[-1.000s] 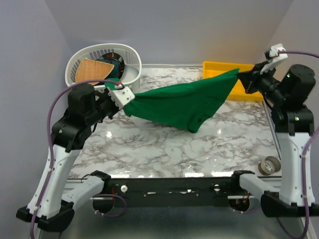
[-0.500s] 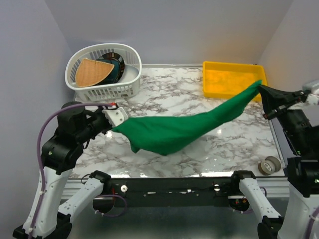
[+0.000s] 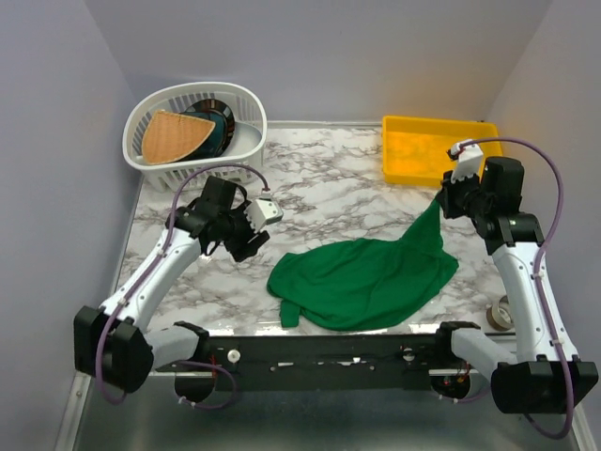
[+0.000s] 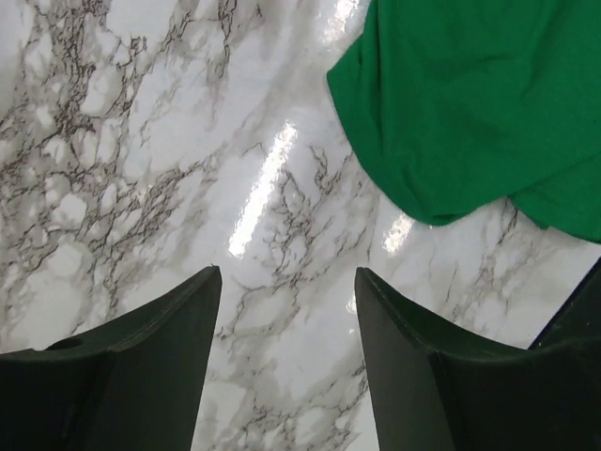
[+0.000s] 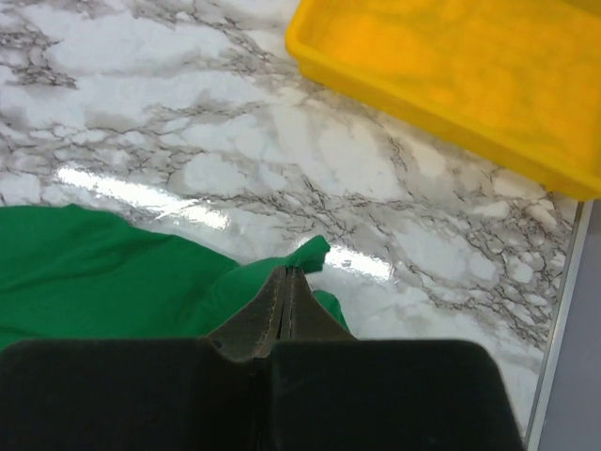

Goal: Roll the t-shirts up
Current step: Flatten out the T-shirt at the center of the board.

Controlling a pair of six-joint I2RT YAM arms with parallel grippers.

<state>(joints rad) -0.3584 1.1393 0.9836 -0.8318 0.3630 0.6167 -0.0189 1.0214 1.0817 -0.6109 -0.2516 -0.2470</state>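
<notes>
left hand: fingers apart | t-shirt: rumpled, upper right | below: marble table

Left end effector spread; right end effector clamped

Left wrist view: t-shirt cut off by top and right edges. Right wrist view: t-shirt's near part hidden behind the right gripper body, left side runs off frame; yellow tray beyond the t-shirt cropped top and right. Top view: tape roll right of the t-shirt half hidden by the right arm; dark round item in the basket, far left of the t-shirt, partly under a tan wedge, unidentifiable.
</notes>
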